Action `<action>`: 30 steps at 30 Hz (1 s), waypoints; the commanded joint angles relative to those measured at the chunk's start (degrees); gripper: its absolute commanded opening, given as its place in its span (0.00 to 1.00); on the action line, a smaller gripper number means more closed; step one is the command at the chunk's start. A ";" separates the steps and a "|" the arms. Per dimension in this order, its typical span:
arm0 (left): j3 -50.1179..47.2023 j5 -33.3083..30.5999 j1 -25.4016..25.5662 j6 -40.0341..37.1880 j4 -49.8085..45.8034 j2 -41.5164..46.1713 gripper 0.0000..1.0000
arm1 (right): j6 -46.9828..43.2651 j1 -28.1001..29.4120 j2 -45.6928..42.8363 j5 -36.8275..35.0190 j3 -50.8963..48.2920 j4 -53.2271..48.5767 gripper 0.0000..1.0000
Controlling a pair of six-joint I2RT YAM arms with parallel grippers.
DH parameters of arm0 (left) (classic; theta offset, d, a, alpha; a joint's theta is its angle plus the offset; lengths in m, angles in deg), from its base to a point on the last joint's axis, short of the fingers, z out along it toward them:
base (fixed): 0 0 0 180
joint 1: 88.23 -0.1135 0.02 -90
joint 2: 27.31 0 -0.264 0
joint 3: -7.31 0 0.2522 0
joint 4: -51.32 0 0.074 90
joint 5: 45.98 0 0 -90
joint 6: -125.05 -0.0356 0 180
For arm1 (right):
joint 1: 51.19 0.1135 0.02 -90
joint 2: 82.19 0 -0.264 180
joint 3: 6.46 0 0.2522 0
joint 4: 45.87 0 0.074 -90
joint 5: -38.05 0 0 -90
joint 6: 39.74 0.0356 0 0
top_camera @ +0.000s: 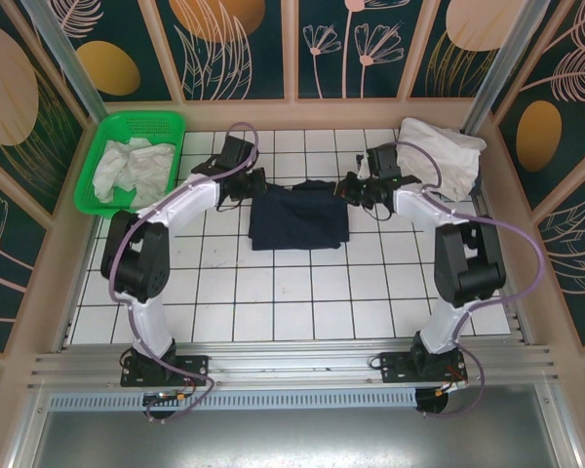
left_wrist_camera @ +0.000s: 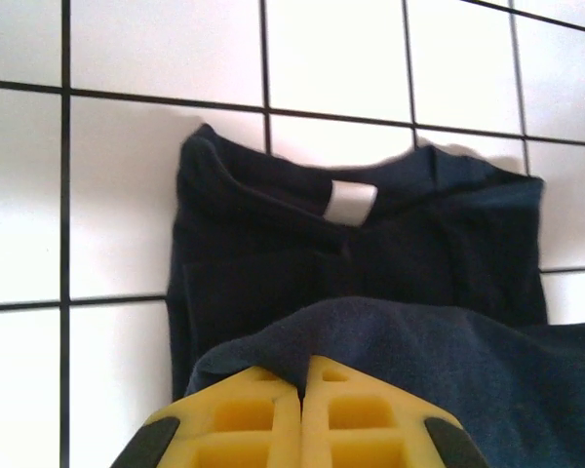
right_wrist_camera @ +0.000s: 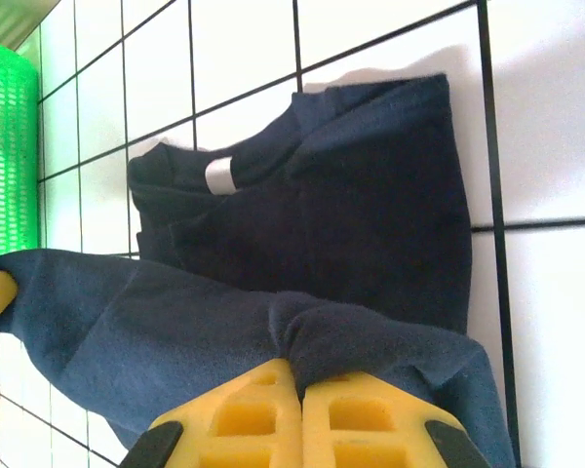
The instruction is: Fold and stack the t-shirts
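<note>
The dark navy t-shirt [top_camera: 299, 219] lies partly folded on the tiled table between both arms, its collar and white label at the far side. My left gripper [top_camera: 256, 183] is shut on the shirt's far left edge; in the left wrist view its yellow fingers [left_wrist_camera: 263, 419] pinch a raised fold of navy cloth [left_wrist_camera: 390, 341]. My right gripper [top_camera: 349, 187] is shut on the far right edge, and the right wrist view shows a lifted navy fold [right_wrist_camera: 370, 336] bunched between its fingers [right_wrist_camera: 351, 419]. White t-shirts [top_camera: 135, 168] sit crumpled in a green basket. Another white t-shirt [top_camera: 448, 156] lies at the back right corner.
The green basket [top_camera: 146, 119] stands at the back left, close behind my left arm, and its wall [right_wrist_camera: 5, 146] also appears in the right wrist view. Wooden walls enclose the white tiled table [top_camera: 292, 292]. Open tiles stretch in front of the navy shirt.
</note>
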 commanded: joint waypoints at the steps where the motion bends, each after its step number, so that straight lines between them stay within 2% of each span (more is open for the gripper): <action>1: 4.73 0.26 -2.83 -2.12 -2.53 -3.72 0.00 | -2.70 -1.97 4.67 3.21 5.22 0.69 0.05; 3: 7.66 1.28 -3.90 -2.23 -2.76 -6.87 0.10 | -3.36 -2.85 8.40 2.92 8.60 -0.32 0.10; 4: 9.18 1.78 -4.16 -2.49 -3.09 -8.29 0.10 | -3.73 -3.29 10.04 3.24 10.07 -0.61 0.12; 6: 12.42 2.27 -4.69 -3.03 -3.64 -11.13 0.19 | -4.19 -4.32 13.62 3.34 13.15 -1.31 0.18; 9: 17.20 2.77 -5.17 -4.05 -5.13 -14.17 0.24 | -3.95 -5.98 16.66 2.12 17.58 -2.14 0.39; 11: 20.17 0.66 -5.35 -4.86 -7.21 -15.19 0.37 | -4.94 -6.21 16.70 1.72 19.78 -2.97 0.42; 12: 21.34 -0.90 -5.44 -5.23 -8.37 -15.29 0.39 | -5.45 -6.06 16.13 0.29 20.54 -3.77 0.44; 15: 20.73 -2.90 -5.48 -5.89 -8.64 -13.04 0.40 | -6.46 -3.82 11.61 -4.58 17.23 -2.32 0.45; 18: 13.63 1.43 -5.03 -5.24 -2.18 -8.33 0.40 | -7.00 0.92 7.35 -4.56 9.98 3.64 0.46; 21: 9.19 6.41 -3.75 -5.01 4.49 -6.66 0.41 | -6.71 3.83 8.60 -3.79 8.01 6.38 0.42; 25: 15.21 12.83 -3.41 -5.85 4.40 -14.37 0.37 | -6.84 4.19 14.24 -1.71 11.42 5.87 0.37; 30: 24.54 9.29 -3.56 -8.09 0.82 -23.82 0.34 | -9.60 2.84 19.87 -4.35 18.07 5.55 0.37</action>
